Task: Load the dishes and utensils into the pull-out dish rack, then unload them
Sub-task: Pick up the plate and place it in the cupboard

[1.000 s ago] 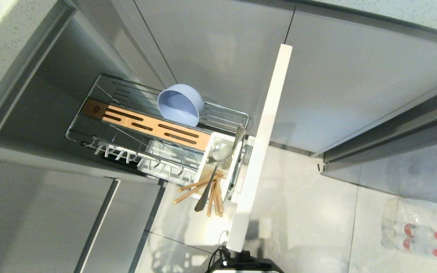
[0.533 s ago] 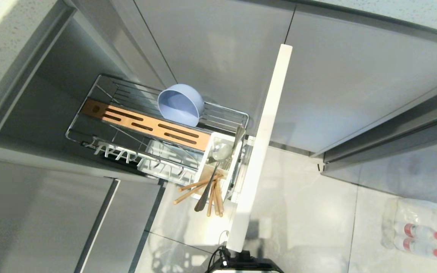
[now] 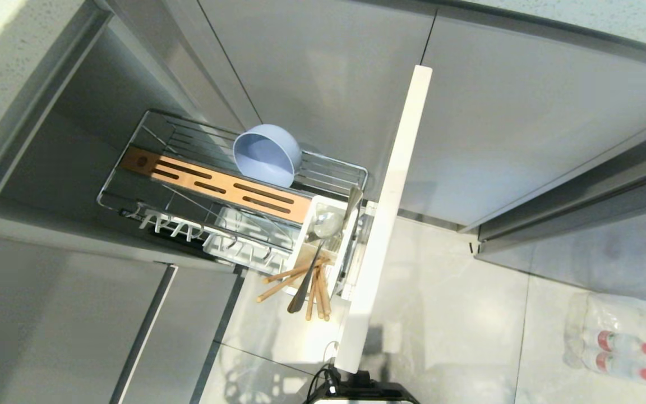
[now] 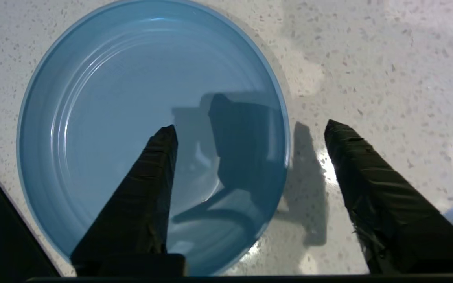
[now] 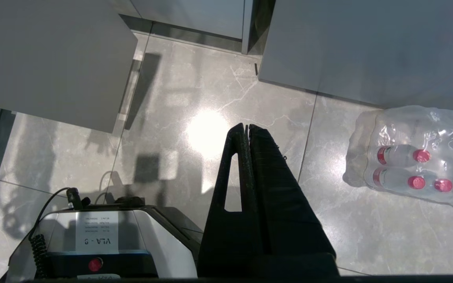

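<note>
Your left gripper (image 4: 250,127) hangs with fingers spread wide and empty, straddling the plate (image 4: 104,98) rim at 3 o'clock; dropping carelessly could skid it across the surface (image 4: 387,59).

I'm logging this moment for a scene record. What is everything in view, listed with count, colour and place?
plate: one, light blue, flat on speckled countertop
bowl: one, grey-blue, tilted in dish rack
chopsticks: several, light brown, in white caddy
spoon: one, metal, same caddy
bottle pack: one, clear with red caps, on floor
left gripper: black, open, astride plate's rim
right gripper: black, shut, above floor
</note>
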